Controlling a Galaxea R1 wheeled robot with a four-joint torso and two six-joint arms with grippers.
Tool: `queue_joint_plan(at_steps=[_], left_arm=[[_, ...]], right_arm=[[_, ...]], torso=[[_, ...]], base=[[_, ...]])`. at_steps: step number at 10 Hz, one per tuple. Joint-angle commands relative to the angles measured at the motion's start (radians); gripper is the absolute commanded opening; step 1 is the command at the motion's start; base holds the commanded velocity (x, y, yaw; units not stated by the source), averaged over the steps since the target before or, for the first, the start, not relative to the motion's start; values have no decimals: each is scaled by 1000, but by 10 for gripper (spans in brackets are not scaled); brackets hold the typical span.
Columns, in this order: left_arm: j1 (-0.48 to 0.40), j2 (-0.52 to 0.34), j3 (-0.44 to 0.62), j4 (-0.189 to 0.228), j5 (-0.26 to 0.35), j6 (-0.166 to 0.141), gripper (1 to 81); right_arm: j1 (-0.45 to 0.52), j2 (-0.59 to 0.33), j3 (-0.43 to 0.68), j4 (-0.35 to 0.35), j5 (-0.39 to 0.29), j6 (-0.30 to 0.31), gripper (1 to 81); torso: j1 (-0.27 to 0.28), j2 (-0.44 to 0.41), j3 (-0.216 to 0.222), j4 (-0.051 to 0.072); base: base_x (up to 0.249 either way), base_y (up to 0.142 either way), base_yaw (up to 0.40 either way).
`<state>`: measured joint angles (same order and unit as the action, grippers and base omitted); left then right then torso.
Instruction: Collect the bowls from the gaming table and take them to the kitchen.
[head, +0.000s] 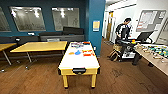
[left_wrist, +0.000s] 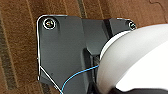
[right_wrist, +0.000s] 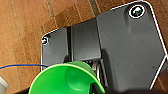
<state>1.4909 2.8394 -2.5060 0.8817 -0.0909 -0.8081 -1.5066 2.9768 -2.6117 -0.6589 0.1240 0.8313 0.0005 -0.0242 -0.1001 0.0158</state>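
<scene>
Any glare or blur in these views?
Head view: ceiling lights glare in the wall windows; the white tabletop is glossy and bright; edges bend with the wide angle. Left wrist view: white bowl soft and close. Right wrist view: green cup blurred at the rim.

One long white-topped gaming tabletop with yellow trim (head: 79, 65) carries one blue bowl (head: 78, 52) and one orange bowl (head: 71, 53). Two tan wooden tabletops (head: 40, 46) stand beside it. One person (head: 123, 31) stands behind one table-football table (head: 156, 53). One green plastic cup (right_wrist: 67, 81) shows at the right wrist.
</scene>
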Motion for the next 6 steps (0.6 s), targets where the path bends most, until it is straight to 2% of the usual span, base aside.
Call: queue_joint_plan(at_steps=[1,6], left_arm=[[-45,-14,-5,-7,19,3,10],[-45,-14,-17,-9,19,-2,10]], right_arm=[[44,-3,6,-18,-35,-1,10],[42,0,6,-18,-35,-1,10]], torso=[[0,0,0,0],[0,0,0,0]], base=[[0,0,-382],[0,0,-382]])
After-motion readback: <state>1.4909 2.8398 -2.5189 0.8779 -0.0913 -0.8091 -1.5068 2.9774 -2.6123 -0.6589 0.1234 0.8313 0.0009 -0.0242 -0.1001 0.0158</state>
